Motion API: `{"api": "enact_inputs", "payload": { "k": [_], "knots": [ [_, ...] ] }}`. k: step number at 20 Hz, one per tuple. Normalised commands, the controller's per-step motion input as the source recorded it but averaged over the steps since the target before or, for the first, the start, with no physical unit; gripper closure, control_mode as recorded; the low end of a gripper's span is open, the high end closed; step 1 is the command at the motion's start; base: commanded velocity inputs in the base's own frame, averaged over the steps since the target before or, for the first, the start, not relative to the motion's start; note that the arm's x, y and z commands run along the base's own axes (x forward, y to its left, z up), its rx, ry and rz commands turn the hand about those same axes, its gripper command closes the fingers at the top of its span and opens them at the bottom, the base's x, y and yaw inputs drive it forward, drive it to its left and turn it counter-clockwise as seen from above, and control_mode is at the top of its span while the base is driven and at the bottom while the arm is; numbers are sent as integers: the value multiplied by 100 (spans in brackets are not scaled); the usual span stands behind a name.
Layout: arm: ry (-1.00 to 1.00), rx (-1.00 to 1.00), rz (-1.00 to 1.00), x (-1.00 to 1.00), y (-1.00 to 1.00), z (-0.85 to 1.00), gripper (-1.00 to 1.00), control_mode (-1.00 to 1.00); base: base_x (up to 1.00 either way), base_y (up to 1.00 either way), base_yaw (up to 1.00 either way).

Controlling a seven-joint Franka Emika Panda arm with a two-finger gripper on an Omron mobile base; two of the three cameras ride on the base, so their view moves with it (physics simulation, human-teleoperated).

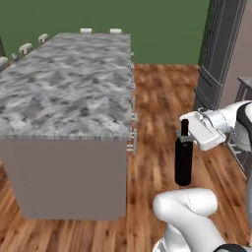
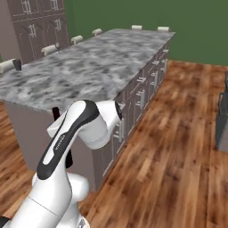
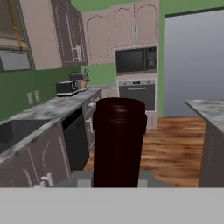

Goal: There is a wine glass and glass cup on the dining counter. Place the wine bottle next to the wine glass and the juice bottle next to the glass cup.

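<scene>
Hanging upright over the wooden floor (image 1: pixel 162 98), neck up, the wine bottle (image 1: pixel 184 162) is seen clamped at its neck by the tool (image 1: pixel 187 135), apart from the table (image 1: pixel 64 88). From the right base, the bottle is mostly hidden behind the arm. In the hand view, its dark red top (image 3: pixel 119 140) is seen from the side before an oven (image 3: pixel 135 60).

Wine bottle (image 1: pixel 184 165) near-black, dark red top; dining counter (image 1: pixel 64 88) grey-white marbled; floor (image 1: pixel 162 98) reddish-brown wood.
</scene>
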Motion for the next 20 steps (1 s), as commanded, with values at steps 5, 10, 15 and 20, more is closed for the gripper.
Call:
{"api": "enact_inputs", "payload": {
  "k": [5,10,15,20],
  "knots": [
    [0,0,0,0,0,0,100,100,30,69,-23],
    [0,0,0,0,0,0,100,100,30,69,-23],
    [0,0,0,0,0,0,100,100,32,68,-23],
    [0,0,0,0,0,0,100,100,33,69,-23]
  ]
}}
